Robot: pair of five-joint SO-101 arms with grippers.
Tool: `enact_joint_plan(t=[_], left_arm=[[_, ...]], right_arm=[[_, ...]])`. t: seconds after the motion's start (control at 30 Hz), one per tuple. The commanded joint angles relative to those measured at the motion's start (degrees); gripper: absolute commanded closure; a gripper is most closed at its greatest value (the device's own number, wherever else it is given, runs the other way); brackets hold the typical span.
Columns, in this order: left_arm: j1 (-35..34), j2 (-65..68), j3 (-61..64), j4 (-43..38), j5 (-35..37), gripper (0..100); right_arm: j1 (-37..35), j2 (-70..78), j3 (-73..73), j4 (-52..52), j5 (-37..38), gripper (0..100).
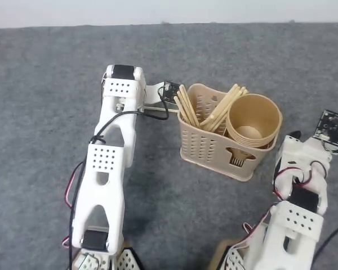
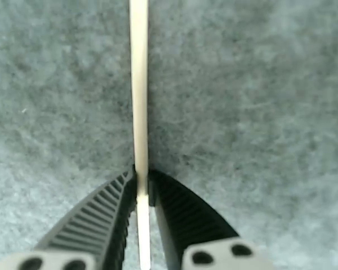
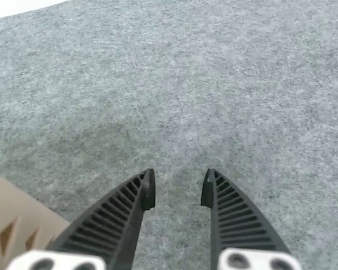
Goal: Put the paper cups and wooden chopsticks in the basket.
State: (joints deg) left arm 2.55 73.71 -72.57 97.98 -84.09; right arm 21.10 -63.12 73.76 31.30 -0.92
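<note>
Low in the high view, the right arm [image 1: 298, 214] rises from the near edge of the grey surface [image 1: 56, 112], bent back on itself beside the basket's right side. Its wrist view shows the right gripper [image 3: 177, 188] with its black ribbed jaws spread a moderate way apart, nothing between them, hanging over bare felt. Further in stands the basket [image 1: 214, 146], tan with slotted walls, upright near the middle of the surface. A stack of paper cups [image 1: 253, 115] sits nested in its right half, mouths up. Chopsticks [image 1: 187, 107] fill the left half in two leaning bundles that cross near the base and fan above the rim. The left arm [image 1: 104, 169] stretches from the near edge away to the basket's far left corner. There the left gripper [image 2: 142, 188] is closed tight on a single chopstick [image 2: 138, 84], which runs straight out beyond the jaws. In the high view that chopstick lies roughly level on the surface, its tip just beside the basket's left rim; I cannot tell whether it touches.
</note>
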Motion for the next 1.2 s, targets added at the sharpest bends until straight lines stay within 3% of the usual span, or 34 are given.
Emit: enact_joint_plan(t=[0.0,0.33,0.53,0.73,0.93,1.07,1.17], left_arm=[[0.4,-0.4,-2.2,2.5,1.4,99],[-6.4,-16.8,-7.7,2.7,9.5,99],[-6.2,-33.9,-0.3,2.7,17.1,99],[1.1,-54.5,12.4,2.6,30.5,99],[16.8,-74.6,19.0,2.5,45.3,99],[25.9,-81.6,22.5,0.0,58.3,99],[27.4,-83.5,23.7,-4.3,69.5,99]], right_arm=[[-0.3,-0.6,-0.6,-1.1,0.9,85.0],[-0.3,-1.0,-0.6,-1.1,0.9,85.0],[-0.3,-1.0,-0.6,-1.1,0.9,85.0],[-0.3,-1.1,-0.6,-1.0,0.9,85.0],[-0.3,-0.7,-0.2,-1.0,0.9,85.0],[-0.3,-1.1,0.5,-1.0,0.9,85.0],[-0.3,-1.1,0.6,-1.0,0.9,85.0]])
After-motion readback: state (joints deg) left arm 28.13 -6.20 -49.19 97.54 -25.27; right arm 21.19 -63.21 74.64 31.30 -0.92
